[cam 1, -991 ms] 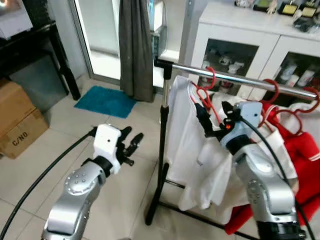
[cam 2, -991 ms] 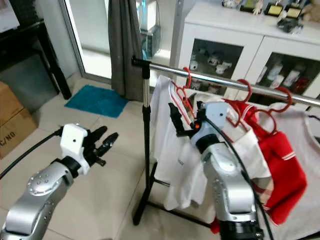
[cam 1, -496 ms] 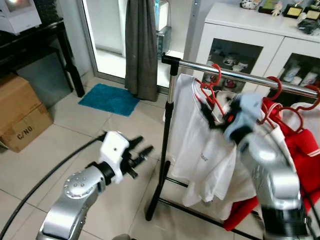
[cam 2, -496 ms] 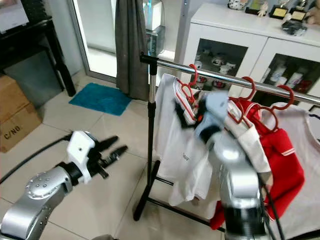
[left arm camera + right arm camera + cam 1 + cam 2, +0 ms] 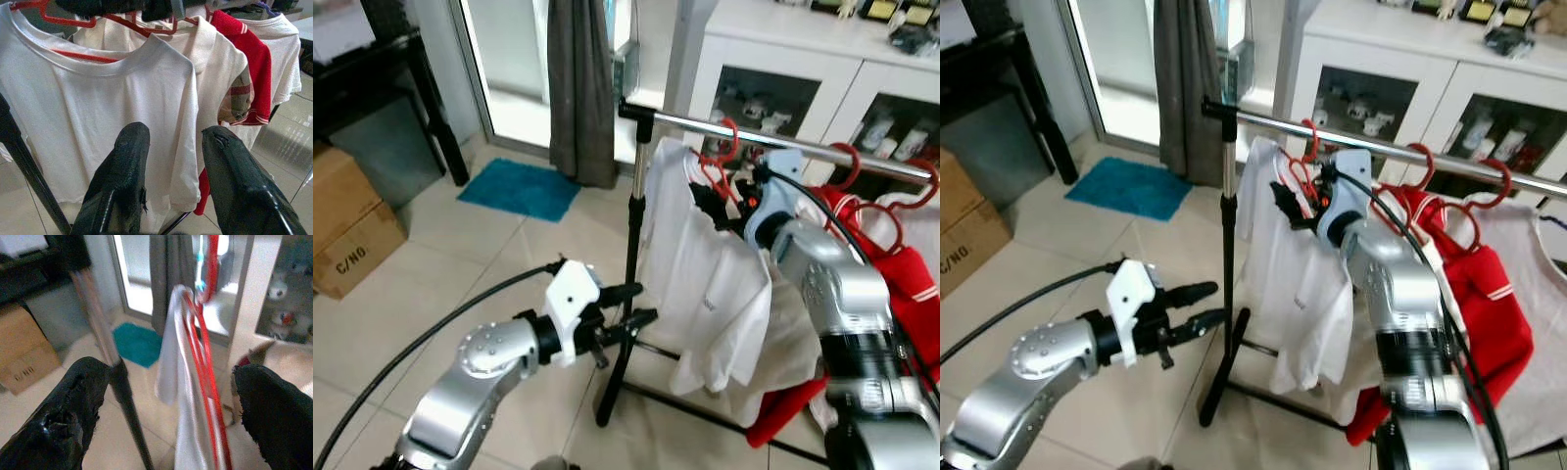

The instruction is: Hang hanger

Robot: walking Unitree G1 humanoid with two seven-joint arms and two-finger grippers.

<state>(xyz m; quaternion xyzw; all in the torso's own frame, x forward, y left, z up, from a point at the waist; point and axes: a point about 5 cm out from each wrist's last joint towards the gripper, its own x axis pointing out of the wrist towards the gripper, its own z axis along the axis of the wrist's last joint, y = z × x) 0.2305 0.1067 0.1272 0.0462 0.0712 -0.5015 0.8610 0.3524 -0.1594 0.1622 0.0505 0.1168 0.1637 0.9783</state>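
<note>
We see a clothes rack (image 5: 633, 255) with a chrome rail (image 5: 783, 145) standing on the tiled floor (image 5: 480, 264), its right end cut off by the frame edge. A white cabinet (image 5: 783, 59) stands behind it, its glass-door contents too small to make out. On the rail hang a white shirt (image 5: 705, 294) on a red hanger (image 5: 715, 176), then red garments (image 5: 901, 294) partly hidden behind our right arm. A grey curtain (image 5: 579, 88), a teal mat (image 5: 521, 190) and a cardboard box (image 5: 352, 235) lie to the left. Our right pincer (image 5: 710, 208) is up at the shirt's collar just below the rail; in its wrist view the fingers (image 5: 68, 411) are spread wide with the hanger between them, touching neither. Our left pincer (image 5: 628, 305) sits low beside the rack's upright, its fingers (image 5: 122, 181) parted and pointing at the shirt, holding nothing.
</note>
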